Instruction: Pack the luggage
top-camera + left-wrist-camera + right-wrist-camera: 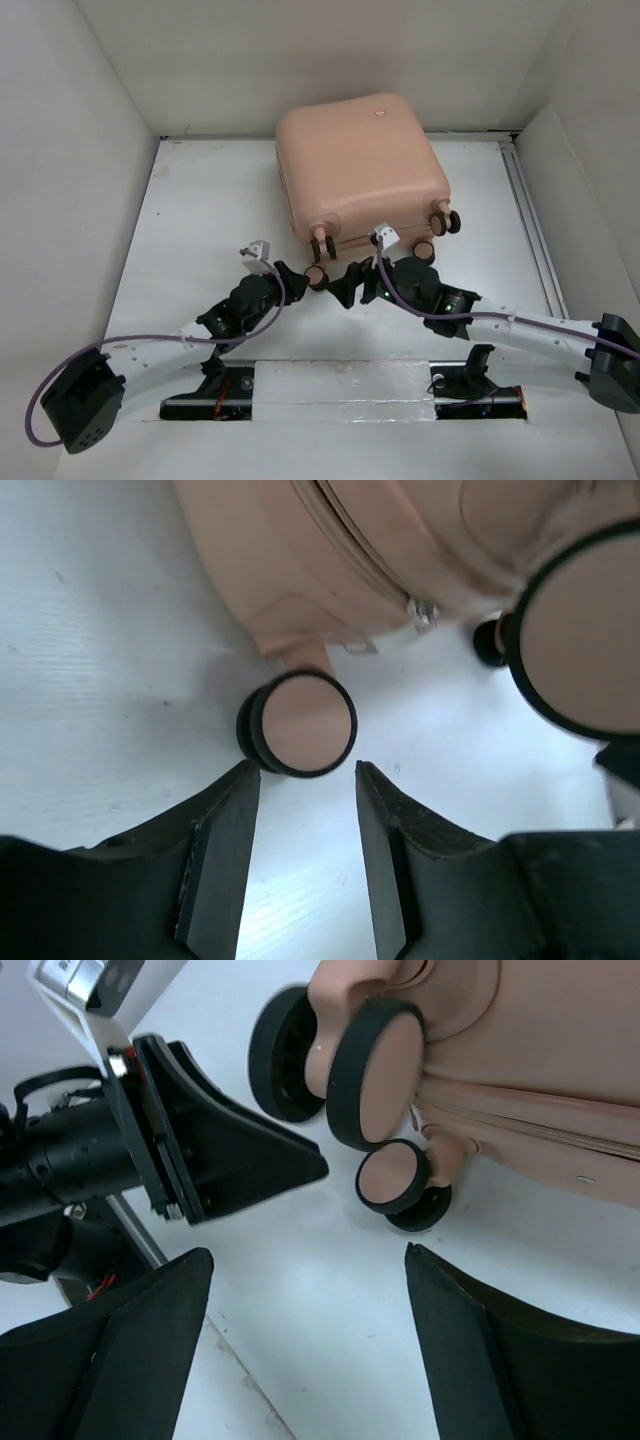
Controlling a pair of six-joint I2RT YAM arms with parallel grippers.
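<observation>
- Luggage (360,170): closed, lying flat at the far middle of the table (200,210), wheels toward the arms.
- Left gripper (305,770): jaws apart, nothing between them; tips just short of one wheel (300,725).
- Right gripper (310,1260): jaws wide apart, empty; near the wheels, beside the left gripper.

White surface (200,210), matte, with faint scuffs. White panel walls (320,50) close it in at the back, left and right. A pale metal rail (528,215) runs along the surface's right edge beside the right wall. A shiny silver strip (340,385) lies across the near edge.
</observation>
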